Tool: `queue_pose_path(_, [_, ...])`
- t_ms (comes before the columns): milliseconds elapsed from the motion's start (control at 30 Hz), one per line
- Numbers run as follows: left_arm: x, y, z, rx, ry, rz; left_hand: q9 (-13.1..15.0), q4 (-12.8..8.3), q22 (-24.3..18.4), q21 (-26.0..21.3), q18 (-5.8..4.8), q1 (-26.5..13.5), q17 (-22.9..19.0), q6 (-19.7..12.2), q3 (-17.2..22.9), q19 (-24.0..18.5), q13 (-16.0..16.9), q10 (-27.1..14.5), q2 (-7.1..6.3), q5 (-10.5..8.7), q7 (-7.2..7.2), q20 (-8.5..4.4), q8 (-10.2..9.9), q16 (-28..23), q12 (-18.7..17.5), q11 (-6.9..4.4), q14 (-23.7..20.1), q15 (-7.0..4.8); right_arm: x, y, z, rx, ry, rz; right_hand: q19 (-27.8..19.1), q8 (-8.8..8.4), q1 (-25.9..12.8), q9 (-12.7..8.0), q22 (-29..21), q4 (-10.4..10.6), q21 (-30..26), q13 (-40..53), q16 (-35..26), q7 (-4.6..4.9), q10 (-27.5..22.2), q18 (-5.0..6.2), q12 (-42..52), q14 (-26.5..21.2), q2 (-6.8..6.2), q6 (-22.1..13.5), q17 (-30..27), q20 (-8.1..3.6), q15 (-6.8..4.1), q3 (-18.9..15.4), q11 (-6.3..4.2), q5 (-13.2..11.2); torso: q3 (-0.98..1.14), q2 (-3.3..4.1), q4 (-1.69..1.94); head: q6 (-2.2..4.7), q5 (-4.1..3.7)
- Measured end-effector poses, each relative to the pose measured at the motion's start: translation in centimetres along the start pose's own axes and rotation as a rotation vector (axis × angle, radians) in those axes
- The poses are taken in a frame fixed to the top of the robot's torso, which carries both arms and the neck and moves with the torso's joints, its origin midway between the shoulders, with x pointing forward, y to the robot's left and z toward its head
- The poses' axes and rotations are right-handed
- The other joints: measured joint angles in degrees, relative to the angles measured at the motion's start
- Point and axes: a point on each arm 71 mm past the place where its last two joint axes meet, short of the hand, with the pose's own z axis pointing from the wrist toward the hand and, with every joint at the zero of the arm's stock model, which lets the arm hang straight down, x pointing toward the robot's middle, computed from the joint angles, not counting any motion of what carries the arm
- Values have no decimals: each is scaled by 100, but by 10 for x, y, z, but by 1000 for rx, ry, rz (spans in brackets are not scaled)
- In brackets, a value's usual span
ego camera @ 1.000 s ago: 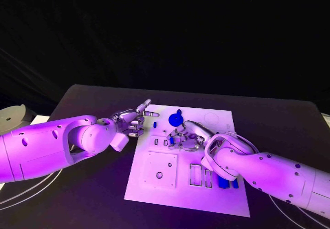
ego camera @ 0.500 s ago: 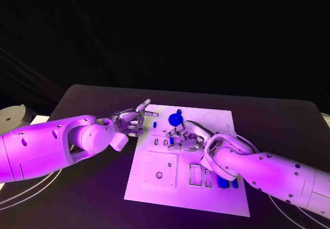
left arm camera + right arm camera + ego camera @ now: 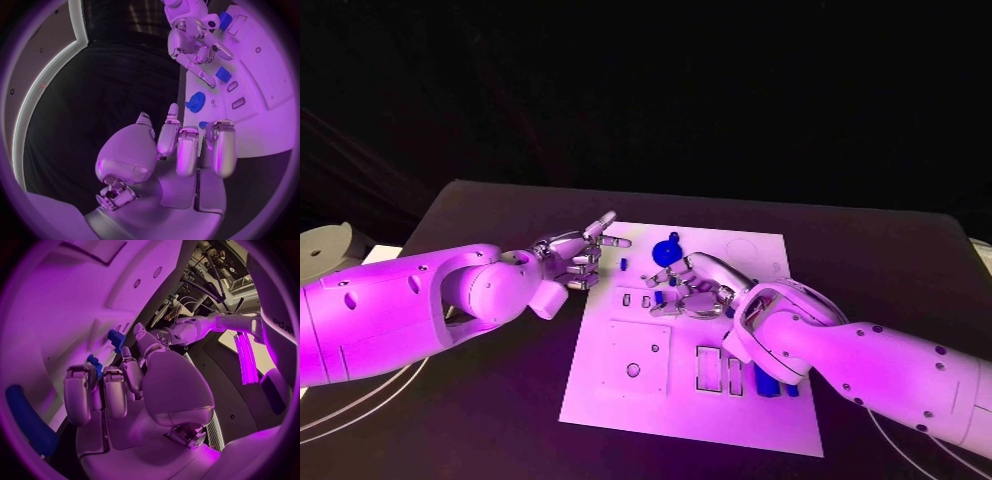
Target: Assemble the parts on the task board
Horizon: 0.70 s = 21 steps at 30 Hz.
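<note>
Little has moved since 1 second ago: only the right hand (image 3: 697,290) has risen slightly over the task board (image 3: 733,400). At the board's left edge the left hand (image 3: 574,258) hovers, fingers apart, holding nothing. The right hand curls down by a small blue part (image 3: 661,296); whether it grips it I cannot tell. A round blue part (image 3: 668,247) lies just beyond.
</note>
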Motion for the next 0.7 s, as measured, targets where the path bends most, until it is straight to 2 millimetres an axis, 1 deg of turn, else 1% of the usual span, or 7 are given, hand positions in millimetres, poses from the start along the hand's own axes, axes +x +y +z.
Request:
queue_pose_path(133, [-1, 0, 1, -2, -2, 5, -6, -101, 0, -4, 0, 116, 0, -20, -57, 0, -3, -20, -116, 0, 20, 0, 0, 0, -18, 20, 7, 7, -13, 7, -6, -19, 1, 67, -7, 0, -34, 0, 0, 78, -32, 0, 0, -69, -32, 0, -21, -8, -34, -180, 1, -37, -54, -246, -32, 0, -7, -20, -7, 14, -2])
queue_pose_path(267, [1, 1, 3, -4, 1, 20, -7, -349, 0, -68, 0, 380, 0, -20, 5, 0, -57, -65, -240, 0, 20, 0, 28, 0, -59, -3, 4, 10, -28, 15, -13, -37, 0, 138, -1, 0, -58, 7, 0, 90, -55, -1, 0, -66, -51, 0, -21, -9, -33, -182, 5, -43, -54, -299, -51, 0, -10, -54, -20, 31, -2])
queue_pose_path(367, [4, 1, 5, -9, 9, 40, 18, -574, 0, -111, -1, 624, -1, 25, 133, 0, -140, -115, -287, 0, -25, 0, 149, 0, -137, -32, -12, 27, -47, 19, -18, -43, -17, 197, -2, 26, -40, 36, 0, 142, -131, 2, 0, 33, -145, 0, -144, 11, 87, -53, 4, -42, -29, -366, 44, 0, -13, -86, -27, 42, -7])
queue_pose_path(467, [6, 1, 6, -21, 18, 79, 79, -631, 0, -200, 0, 677, -1, 150, 143, -26, -302, -239, -298, 0, -82, -13, 307, 0, -278, -74, 7, 9, -72, 19, -24, -38, -51, 269, -65, 44, -30, 51, -1, 197, -174, 3, 0, 104, -208, 0, -240, -10, 188, 77, 4, 21, 52, -443, 139, 0, -19, -134, -36, 57, -15])
queue_pose_path(533, [7, 1, 6, -44, 27, 123, 141, -628, -99, -328, 47, 682, -1, 180, 140, -180, -510, -404, -292, 0, -114, -32, 445, 0, -459, -108, -1, -36, -88, 17, -28, -29, -79, 309, -98, 73, -10, 60, -1, 223, -227, 3, -24, 128, -238, 0, -333, 0, 253, 164, 4, 55, 62, -468, 170, 0, -19, -167, -40, 60, -18])
queue_pose_path(600, [9, 0, 6, -78, 36, 173, 199, -518, -598, -611, 209, 541, -1, 140, 58, -470, -980, -750, -275, -7, -143, -51, 573, 0, -880, -109, -2, -47, -108, 13, -35, -15, -117, 352, -104, 90, -29, 62, -1, 253, -227, 5, -59, 172, -258, 0, -353, -7, 302, 208, 4, 61, 97, -499, 191, 0, -16, -207, -46, 62, -18])
queue_pose_path(700, [13, -9, 8, -136, 47, 279, 324, -296, -1059, -898, 224, 350, -1, 0, -78, -712, -1488, -1127, -292, -52, -165, -71, 851, -61, -1320, -124, 1, -60, -130, 3, -47, 13, -171, 404, -124, 90, 13, 62, -1, 275, -227, 4, -66, 187, -254, 0, -353, 1, 350, 223, 4, 81, 104, -521, 195, 0, -7, -266, -53, 63, -4])
